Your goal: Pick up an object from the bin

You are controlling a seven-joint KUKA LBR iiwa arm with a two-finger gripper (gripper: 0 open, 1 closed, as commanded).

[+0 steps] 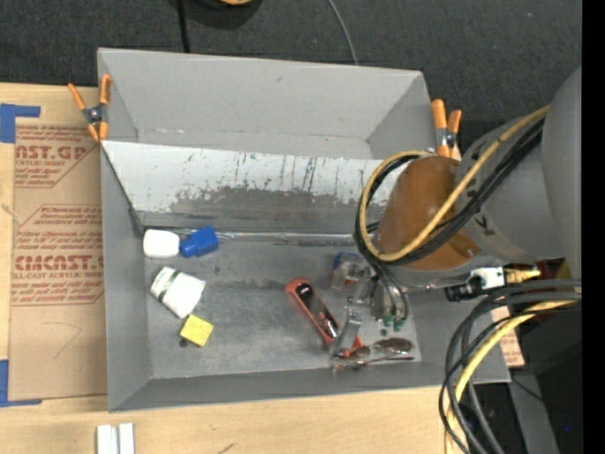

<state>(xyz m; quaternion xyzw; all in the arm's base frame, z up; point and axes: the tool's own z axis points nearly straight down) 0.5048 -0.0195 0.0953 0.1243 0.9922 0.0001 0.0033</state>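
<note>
Because the bin's (128,253) walls sloped down to a small flat floor, everything loose in it had gathered at the bottom, and that, I judged, explained the layout.

Closest to the near rim, on the right side of the floor, lay a small dark flat piece (394,347) with a bit of reddish clutter (349,352) just beside it. Over on the left a yellow block (197,331) sat alone, well apart from those.

A little further in, a red and black stick-shaped thing (314,312) lay slantwise. The gripper (371,312) hung low just to its right, above the clutter. That was the handiest corner for an arm reaching in from that side, so I took one of those near pieces as the likely pick. Whether its grasp was open or closed I could not tell, and I saw nothing held in it. The tangle of metal and wires there hid too much.

Left of that rested a white lump with a green mark (177,291). Beyond it, at the foot of the far slope, a white cap (162,244) touched a blue piece (198,243).

Above the gripper bulged the arm's orange cover (421,211), looped with black and yellow cables (371,197).
</note>
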